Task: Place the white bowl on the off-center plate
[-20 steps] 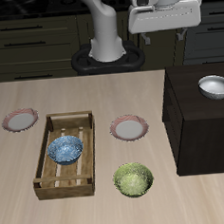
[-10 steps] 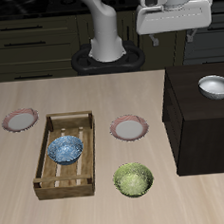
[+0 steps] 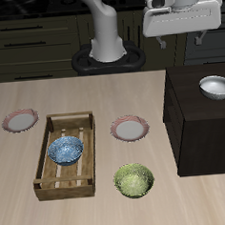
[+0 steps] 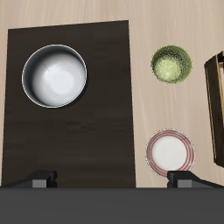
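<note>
The white bowl (image 3: pixel 216 87) with a greyish inside sits upright on top of a dark box (image 3: pixel 197 127); it also shows in the wrist view (image 4: pixel 54 76). The off-center plate (image 3: pixel 20 120), white with a pinkish-red rim, lies at the far side of the table from the box, beyond the wooden tray. A look-alike plate (image 3: pixel 130 129) lies mid-table beside the box and shows in the wrist view (image 4: pixel 170 152). My gripper (image 3: pixel 181 42) hangs high above the table's back, farther back than the bowl. It is open and empty, with fingertips wide apart in the wrist view (image 4: pixel 114 181).
A wooden tray (image 3: pixel 53 176) holds a blue patterned bowl (image 3: pixel 66 150). A yellow-green bowl (image 3: pixel 133 180) stands near the table's front edge and shows in the wrist view (image 4: pixel 171 64). The dark box stands tall above the table. The robot's base (image 3: pixel 108 50) is at the back.
My gripper has moved sideways toward the dark box's side and slightly up, staying open. Nothing on the table has moved.
</note>
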Robot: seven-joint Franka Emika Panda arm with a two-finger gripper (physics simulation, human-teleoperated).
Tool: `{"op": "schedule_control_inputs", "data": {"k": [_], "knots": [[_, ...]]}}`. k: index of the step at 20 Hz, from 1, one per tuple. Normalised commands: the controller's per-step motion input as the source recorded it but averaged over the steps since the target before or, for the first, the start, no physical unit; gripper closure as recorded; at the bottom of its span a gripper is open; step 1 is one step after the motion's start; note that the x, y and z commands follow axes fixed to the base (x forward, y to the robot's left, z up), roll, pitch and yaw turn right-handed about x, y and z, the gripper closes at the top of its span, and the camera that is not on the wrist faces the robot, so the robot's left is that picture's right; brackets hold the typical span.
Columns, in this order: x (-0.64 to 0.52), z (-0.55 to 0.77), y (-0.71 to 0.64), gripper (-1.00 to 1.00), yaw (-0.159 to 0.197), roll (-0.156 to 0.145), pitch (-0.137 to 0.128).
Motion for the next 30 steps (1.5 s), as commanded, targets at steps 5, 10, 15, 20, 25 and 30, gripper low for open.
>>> {"op": "schedule_control_inputs", "data": {"k": [5, 10, 15, 20, 25, 30], "knots": [[0.14, 0.06, 0.1, -1.0, -0.007, 0.004, -0.01], [0.22, 0.04, 0.07, -1.0, 0.005, -0.01, -0.005], [0.26, -0.03, 0.0, -1.0, -0.004, -0.01, 0.007], [0.2, -0.1, 0.01, -1.0, 0.002, -0.001, 0.031], [0.16, 0.04, 0.05, -1.0, 0.006, -0.007, -0.01], [0.07, 0.09, -0.04, -1.0, -0.011, -0.012, -0.013]]}}
